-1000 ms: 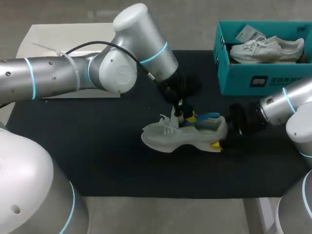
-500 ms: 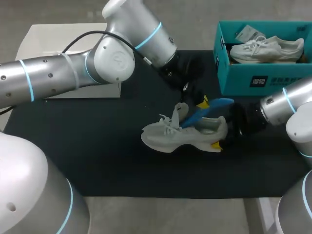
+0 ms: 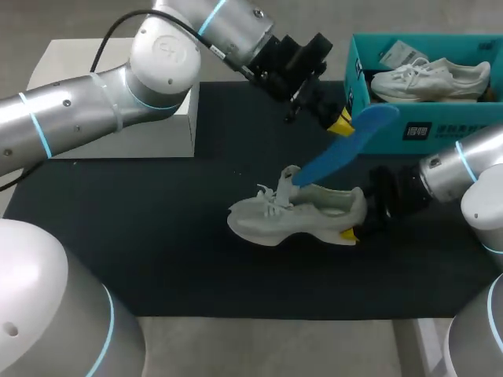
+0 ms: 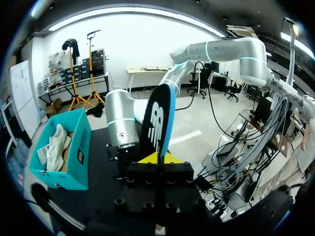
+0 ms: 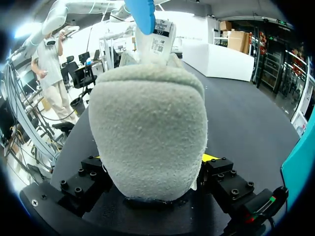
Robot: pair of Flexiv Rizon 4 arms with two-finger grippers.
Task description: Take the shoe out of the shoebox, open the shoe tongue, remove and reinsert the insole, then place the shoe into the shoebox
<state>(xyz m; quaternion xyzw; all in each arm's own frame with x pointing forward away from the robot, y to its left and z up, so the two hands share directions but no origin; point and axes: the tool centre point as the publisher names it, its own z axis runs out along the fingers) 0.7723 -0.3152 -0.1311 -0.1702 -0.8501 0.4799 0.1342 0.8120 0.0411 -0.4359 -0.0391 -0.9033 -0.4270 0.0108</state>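
Table (image 3: 157, 259): black mat, work at mid-table. Shoebox (image 3: 393, 129) at the far right corner, open, with a second shoe (image 3: 428, 78) inside.

Shoe (image 3: 295, 216) out of the shoebox, upright on its sole at mid-table, toe toward the left arm's side, tongue pulled up.

Insole (image 3: 346, 145) nearly out: raised on a slant above the shoe, upper end near the shoebox wall, lower end down by the tongue. Cannot tell whether fully clear of the opening.

Left claw (image 3: 339, 123) clamped on the insole's upper end, yellow tips either side of it in the left wrist view. Right claw (image 3: 351, 232) clamped on the shoe's heel, probably to steady it on the table.

Judged done: take-out, tongue open, removal all but finished. Left to do: feed the insole back in, seat it flat, then lift the shoe into the shoebox beside the other one. Roughly halfway.
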